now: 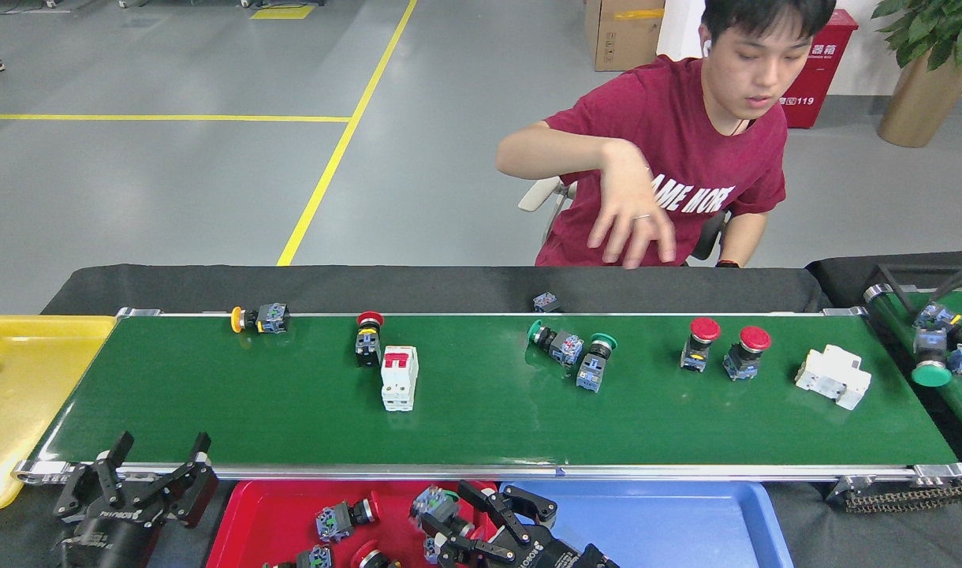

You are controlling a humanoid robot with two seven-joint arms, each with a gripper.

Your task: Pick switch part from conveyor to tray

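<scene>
Head view: the right gripper [449, 517] is hanging low over the red tray [252, 525], at its right end beside the blue tray [686, 528], its fingers open, letting go of a switch part [432, 502] with a blue-grey contact block. That part is dropping beside the fingertips, off the conveyor [481, 418], above the red tray; its long axis is too hidden by the fingers to tell. The left gripper [138, 481] is hovering just off the belt's near-left rail, its jaws spread wide with nothing between them.

Several switches are lying in the red tray, one of them [343, 517] with its long axis running left to right. On the belt, a yellow-capped switch [259, 319] is lying on its side along the far edge, cap pointing left. A red-capped switch [367, 338] is sitting just beside a white breaker with a red lever [398, 377], whose long axis is running across the belt. Two green-capped switches [569, 353] are lying tilted, touching each other. Two red mushroom buttons [724, 347] are standing close together, and a white breaker [833, 377] is lying angled further right.

A person in a dark red shirt [686, 158] is sitting behind the belt, one hand [631, 213] raised above it.
</scene>
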